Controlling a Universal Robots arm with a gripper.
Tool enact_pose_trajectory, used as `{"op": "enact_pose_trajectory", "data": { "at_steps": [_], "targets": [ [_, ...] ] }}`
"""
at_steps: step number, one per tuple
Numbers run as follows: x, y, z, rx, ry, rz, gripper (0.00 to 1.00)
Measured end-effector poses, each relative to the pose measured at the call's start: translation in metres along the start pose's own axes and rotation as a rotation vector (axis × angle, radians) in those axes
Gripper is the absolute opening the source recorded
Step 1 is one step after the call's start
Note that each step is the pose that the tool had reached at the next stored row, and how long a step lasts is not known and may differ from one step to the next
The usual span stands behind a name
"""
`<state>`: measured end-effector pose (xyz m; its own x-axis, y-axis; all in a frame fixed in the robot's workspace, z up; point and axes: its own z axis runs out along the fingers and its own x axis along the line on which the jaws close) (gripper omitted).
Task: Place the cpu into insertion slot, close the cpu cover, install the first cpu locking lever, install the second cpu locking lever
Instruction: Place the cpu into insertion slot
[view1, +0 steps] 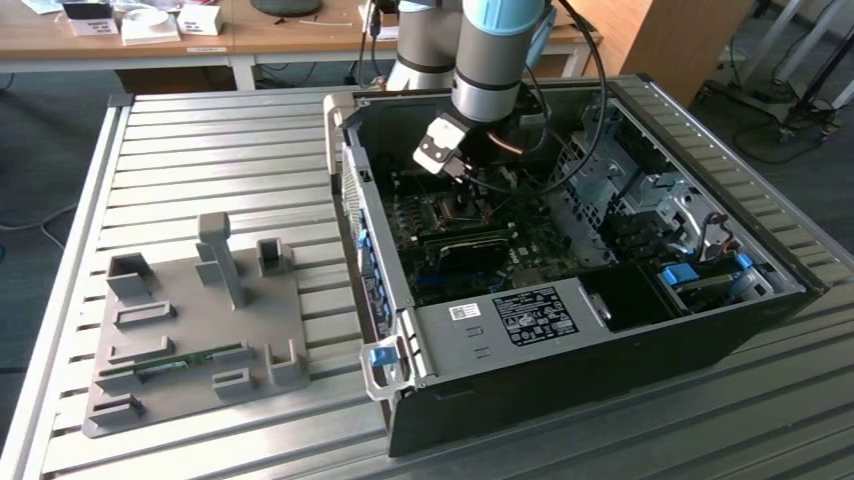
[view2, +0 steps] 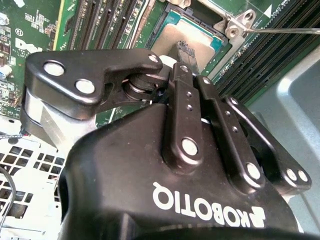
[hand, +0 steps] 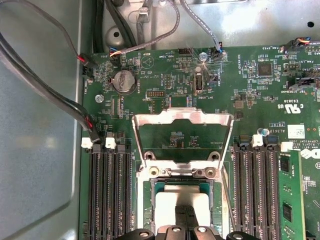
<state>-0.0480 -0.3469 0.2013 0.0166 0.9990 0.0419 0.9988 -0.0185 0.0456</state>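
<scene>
The cpu (hand: 170, 202) (view2: 186, 31), a flat silver-grey square, lies in the insertion slot (hand: 150, 197) on the green motherboard. My gripper (hand: 186, 222) (view2: 187, 52) (view1: 463, 178) is low inside the open computer case (view1: 601, 330). Its fingers are shut together with their tips at the cpu's top face. The cpu cover (hand: 182, 120), a silvery frame with a square window, stands hinged open on the far side of the slot from the gripper. A thin wire locking lever (view2: 285, 30) runs free beside the socket.
Black memory slots (hand: 110, 195) (hand: 257, 190) flank the socket, and cables (hand: 45, 95) run along the case wall. On the slatted table at the exterior view's left sits a grey fixture plate (view1: 200, 330) holding a memory stick (view1: 174, 362).
</scene>
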Motion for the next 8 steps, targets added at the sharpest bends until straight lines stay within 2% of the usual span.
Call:
{"op": "enact_pose_trajectory", "data": {
  "at_steps": [8],
  "targets": [
    [-0.0002,-0.0002,0.0023,0.0005,-0.0007,0.000,0.11]
  ]
}}
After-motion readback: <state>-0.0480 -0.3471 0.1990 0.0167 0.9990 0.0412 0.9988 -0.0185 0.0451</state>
